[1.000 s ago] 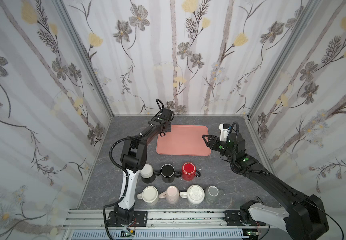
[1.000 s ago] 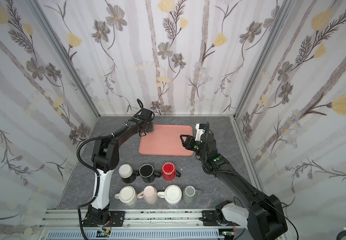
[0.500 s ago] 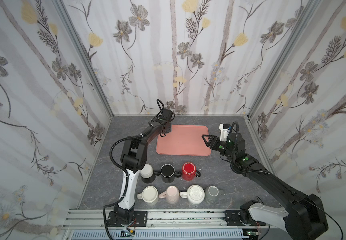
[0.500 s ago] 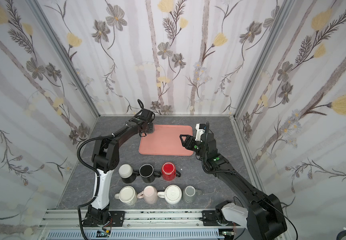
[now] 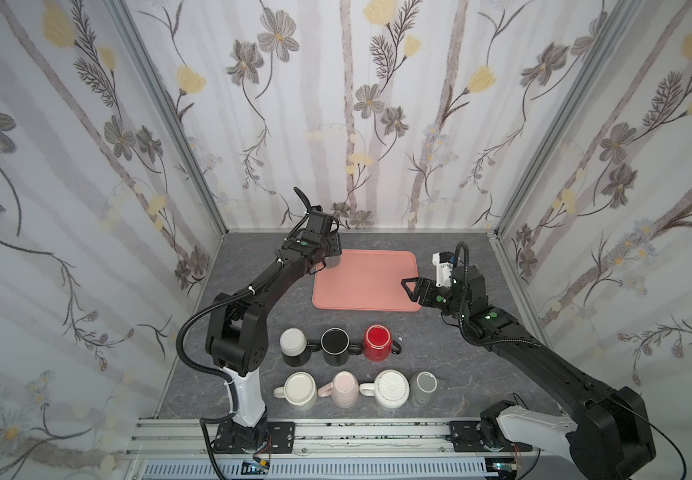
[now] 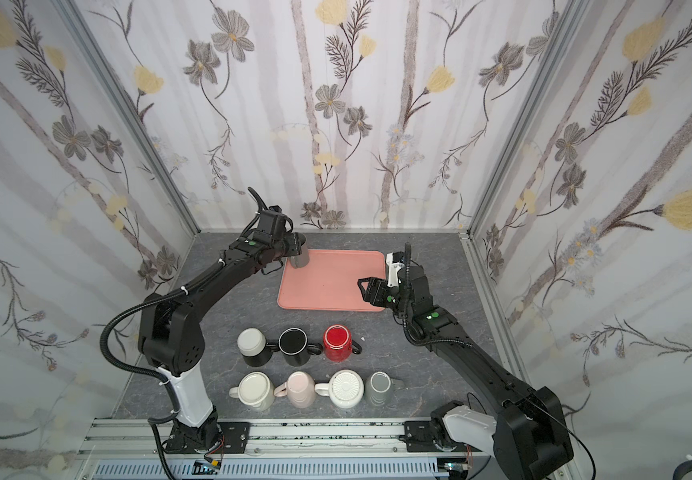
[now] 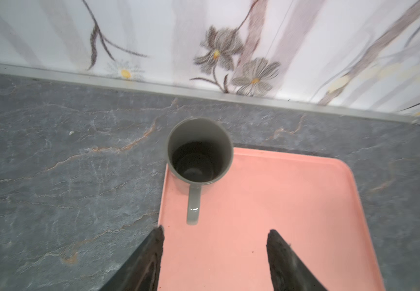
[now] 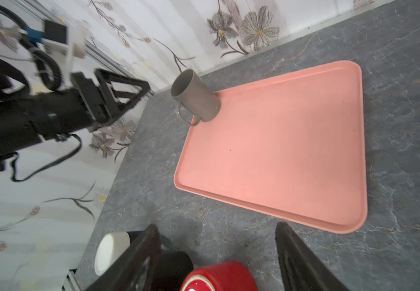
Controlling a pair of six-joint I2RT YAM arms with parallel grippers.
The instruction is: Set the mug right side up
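Our left arm (image 5: 271, 284) stretches from its base at the near left toward the far side, elbow bent high. Our left claw (image 7: 214, 230) is tilted downward, its jaws spread, with nothing between them. Our right arm (image 5: 543, 361) reaches from the near right along the right side, wrist turned leftward. Our right claw (image 8: 216, 226) is likewise parted and empty.
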